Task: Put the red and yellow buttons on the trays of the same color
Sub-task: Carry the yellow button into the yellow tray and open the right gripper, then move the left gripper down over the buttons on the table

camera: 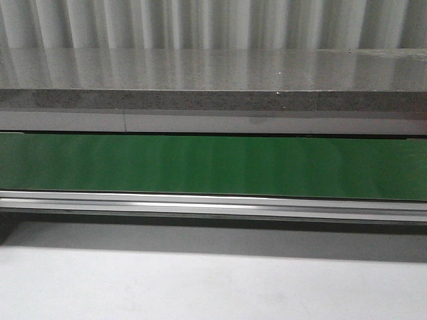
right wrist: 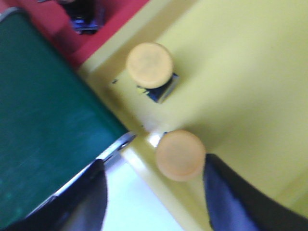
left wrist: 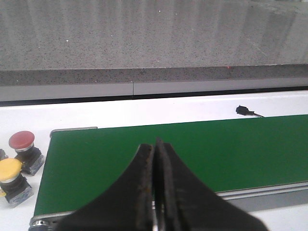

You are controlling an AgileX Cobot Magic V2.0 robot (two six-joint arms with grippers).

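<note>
Right gripper (right wrist: 155, 185) jaws spread wide, a yellow button (right wrist: 180, 155) sits between them over the yellow tray (right wrist: 240, 86) rim; contact unclear, blurry. Second yellow button (right wrist: 149, 65) rests farther in on that tray, red tray (right wrist: 43, 24) beyond. Left gripper (left wrist: 155, 159) fingers pressed together, holding nothing, above the green belt (left wrist: 231, 149). Off the belt's end: one yellow-capped button (left wrist: 9, 169), one red button (left wrist: 22, 140), side by side. No legible labels anywhere.

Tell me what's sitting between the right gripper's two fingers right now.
A yellow button sits between the right gripper fingers, over the yellow tray rim, seen in the right wrist view.
</note>
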